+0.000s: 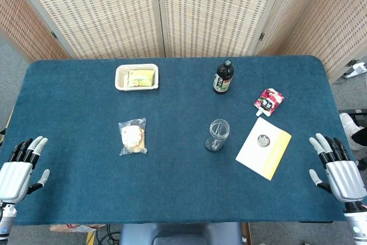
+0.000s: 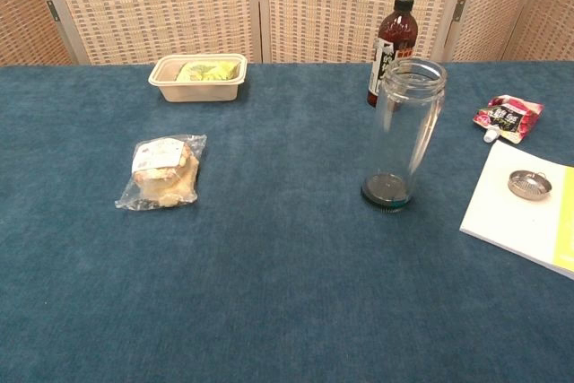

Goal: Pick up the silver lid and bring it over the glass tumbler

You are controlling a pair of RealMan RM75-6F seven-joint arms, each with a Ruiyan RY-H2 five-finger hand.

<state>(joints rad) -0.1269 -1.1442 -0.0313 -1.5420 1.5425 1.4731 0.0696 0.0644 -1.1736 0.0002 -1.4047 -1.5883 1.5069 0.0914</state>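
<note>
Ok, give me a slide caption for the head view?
Both hands open at the table's near corners; silver lid on the white-and-yellow booklet, right of the glass tumbler.

Head view: high, looking steeply down over whole blue table (image 1: 172,199). Chest view: low, angled down, closer. Both share glass tumbler (image 1: 217,135), dark bottle (image 2: 392,36).

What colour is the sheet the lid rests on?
The sheet under the lid is white with a yellow strip along one edge; clearest in the head view.

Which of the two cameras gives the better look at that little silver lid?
The chest view: the silver lid appears larger there, its handle visible, lying on the white-and-yellow booklet. The head view shows only a small disc.
</note>
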